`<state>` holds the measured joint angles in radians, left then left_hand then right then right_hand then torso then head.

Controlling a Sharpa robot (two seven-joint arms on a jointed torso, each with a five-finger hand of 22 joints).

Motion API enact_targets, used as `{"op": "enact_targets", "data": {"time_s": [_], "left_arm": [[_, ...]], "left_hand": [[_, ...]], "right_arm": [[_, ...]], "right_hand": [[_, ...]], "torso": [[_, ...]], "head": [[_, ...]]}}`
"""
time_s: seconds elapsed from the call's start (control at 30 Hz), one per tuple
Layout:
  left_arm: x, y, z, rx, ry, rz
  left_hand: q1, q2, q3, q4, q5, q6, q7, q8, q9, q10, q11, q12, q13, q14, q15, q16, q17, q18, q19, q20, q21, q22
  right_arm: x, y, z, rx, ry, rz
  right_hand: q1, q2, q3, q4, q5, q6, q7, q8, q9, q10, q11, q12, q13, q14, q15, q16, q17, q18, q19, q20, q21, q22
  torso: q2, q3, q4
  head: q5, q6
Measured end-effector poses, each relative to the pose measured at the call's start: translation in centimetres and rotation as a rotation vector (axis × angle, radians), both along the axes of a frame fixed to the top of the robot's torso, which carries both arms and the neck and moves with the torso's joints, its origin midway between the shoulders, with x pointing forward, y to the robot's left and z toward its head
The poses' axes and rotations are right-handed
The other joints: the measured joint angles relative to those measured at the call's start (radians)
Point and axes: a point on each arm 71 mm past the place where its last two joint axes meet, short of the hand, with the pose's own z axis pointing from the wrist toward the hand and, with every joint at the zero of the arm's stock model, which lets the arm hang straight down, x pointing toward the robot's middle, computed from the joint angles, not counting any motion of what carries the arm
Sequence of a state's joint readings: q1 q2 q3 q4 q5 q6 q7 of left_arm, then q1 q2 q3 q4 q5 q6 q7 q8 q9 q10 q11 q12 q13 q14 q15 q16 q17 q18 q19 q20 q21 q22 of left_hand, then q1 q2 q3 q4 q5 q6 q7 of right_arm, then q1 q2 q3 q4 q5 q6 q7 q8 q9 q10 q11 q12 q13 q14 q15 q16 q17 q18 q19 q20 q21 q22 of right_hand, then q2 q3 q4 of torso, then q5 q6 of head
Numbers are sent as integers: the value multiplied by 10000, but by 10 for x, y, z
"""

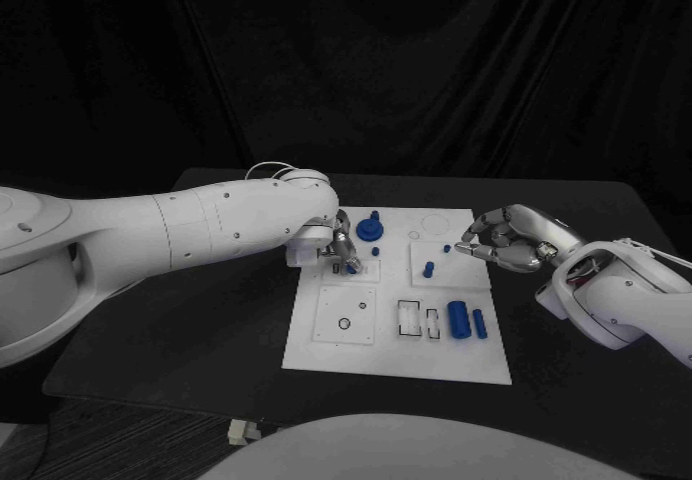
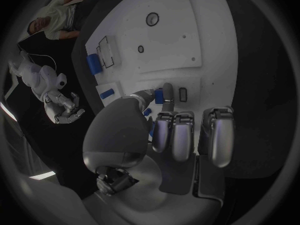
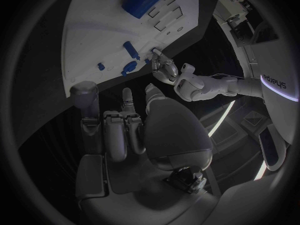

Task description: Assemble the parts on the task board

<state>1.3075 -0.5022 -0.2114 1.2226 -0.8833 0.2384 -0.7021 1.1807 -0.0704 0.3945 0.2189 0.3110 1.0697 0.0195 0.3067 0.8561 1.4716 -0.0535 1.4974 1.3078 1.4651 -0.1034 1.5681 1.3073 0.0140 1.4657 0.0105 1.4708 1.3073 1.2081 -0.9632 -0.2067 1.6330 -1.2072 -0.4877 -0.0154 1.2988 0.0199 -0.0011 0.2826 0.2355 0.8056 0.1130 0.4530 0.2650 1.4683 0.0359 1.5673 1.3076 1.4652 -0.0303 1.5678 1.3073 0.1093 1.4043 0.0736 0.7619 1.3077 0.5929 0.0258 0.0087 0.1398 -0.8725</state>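
The white task board (image 1: 329, 345) lies in the middle of the table. My left hand (image 1: 329, 240) reaches over its upper left part, also seen as left hand (image 2: 164, 135). Thumb and a finger pinch a small blue part (image 2: 159, 97) just above a slot in the board (image 2: 169, 35). My right hand (image 1: 508, 240) hovers at the board's right edge, fingers loosely bent and nearly closed, holding nothing; the right wrist view shows it as right hand (image 3: 125, 130). A round blue part (image 1: 372, 230) stands at the board's top, a blue peg (image 1: 430, 268) near the middle.
A thick blue cylinder (image 1: 459, 318) and a thin blue rod (image 1: 479, 322) lie at the board's lower right beside outlined slots (image 1: 411, 318). Black table (image 1: 188, 330) surrounds the board. A small white object (image 1: 241, 431) sits at the table's front edge.
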Motion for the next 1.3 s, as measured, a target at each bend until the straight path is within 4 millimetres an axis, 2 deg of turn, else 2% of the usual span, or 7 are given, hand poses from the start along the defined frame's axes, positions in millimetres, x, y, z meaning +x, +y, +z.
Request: {"op": "enact_targets", "data": {"time_s": [0.3,0.43,0.5,0.93,1.0,1.07,1.3], "left_arm": [[-1,1,-3,47,109,-30],[0,1,-4,74,138,-26],[0,1,-4,86,149,-28],[2,4,-4,236,70,-74],[2,4,-4,264,41,-87],[2,4,-4,283,20,-100],[-1,8,-3,270,-89,-104]], "left_hand": [[-549,108,-674,424,-835,148,-67,-109,-117,0,0,0,0,0,0,0,0,0,0,0,-50,0],[-850,171,-1142,618,-1555,113,-32,-146,-129,-35,35,0,0,0,0,0,0,1,0,0,-50,0],[-886,208,-1305,643,-1764,74,8,-146,-129,-35,35,0,0,36,35,0,0,1,0,0,-50,0],[-1184,371,-1818,679,-2196,-163,132,-180,-17,-71,71,1,0,-1,72,0,0,0,1,74,-90,0],[-1342,390,-2010,697,-2405,-251,146,-158,30,-64,78,0,0,21,93,0,0,1,1,73,-90,0],[-1636,409,-2233,718,-2545,-283,145,-144,66,-38,104,0,0,36,108,0,0,0,1,74,-90,0],[-2818,362,-3362,742,-2595,-488,171,-44,237,-37,105,106,0,36,108,0,0,0,24,96,-84,0]], "right_arm": [[0,0,-1,-16,46,4],[-1,0,-2,-22,69,5],[-1,0,-2,-25,80,5],[-1,0,-4,-53,140,14],[-1,0,-4,-58,148,14],[-1,0,-4,-61,154,16],[-1,-1,-4,-71,166,5]], "right_hand": [[0,0,0,0,0,0,0,0,-1,0,0,0,5,0,0,0,0,1,0,0,0,-1],[0,0,0,0,38,0,0,0,-1,0,0,0,4,0,0,0,0,1,0,0,0,-1],[0,0,0,0,38,0,0,0,-1,1,0,0,4,0,0,0,0,1,0,0,0,-2],[0,0,0,0,38,0,0,0,-2,0,0,0,2,0,0,0,0,0,0,0,-49,-2],[0,0,0,0,38,0,0,0,-2,0,0,0,2,0,0,0,0,1,0,0,-49,-3],[0,0,0,0,38,0,0,0,-1,0,0,0,2,0,0,0,0,1,1,0,-49,-3],[-1,0,0,0,38,0,0,0,6,0,0,0,1,0,0,0,0,0,1,0,-49,-3]], "torso": [[0,-1,0],[0,-1,0],[-1,-1,0],[-2,-1,0],[-2,-1,0],[-2,-1,0],[-2,-1,0]], "head": [[-6,0],[-12,0],[-12,0],[14,0],[14,0],[16,0],[8,0]]}}
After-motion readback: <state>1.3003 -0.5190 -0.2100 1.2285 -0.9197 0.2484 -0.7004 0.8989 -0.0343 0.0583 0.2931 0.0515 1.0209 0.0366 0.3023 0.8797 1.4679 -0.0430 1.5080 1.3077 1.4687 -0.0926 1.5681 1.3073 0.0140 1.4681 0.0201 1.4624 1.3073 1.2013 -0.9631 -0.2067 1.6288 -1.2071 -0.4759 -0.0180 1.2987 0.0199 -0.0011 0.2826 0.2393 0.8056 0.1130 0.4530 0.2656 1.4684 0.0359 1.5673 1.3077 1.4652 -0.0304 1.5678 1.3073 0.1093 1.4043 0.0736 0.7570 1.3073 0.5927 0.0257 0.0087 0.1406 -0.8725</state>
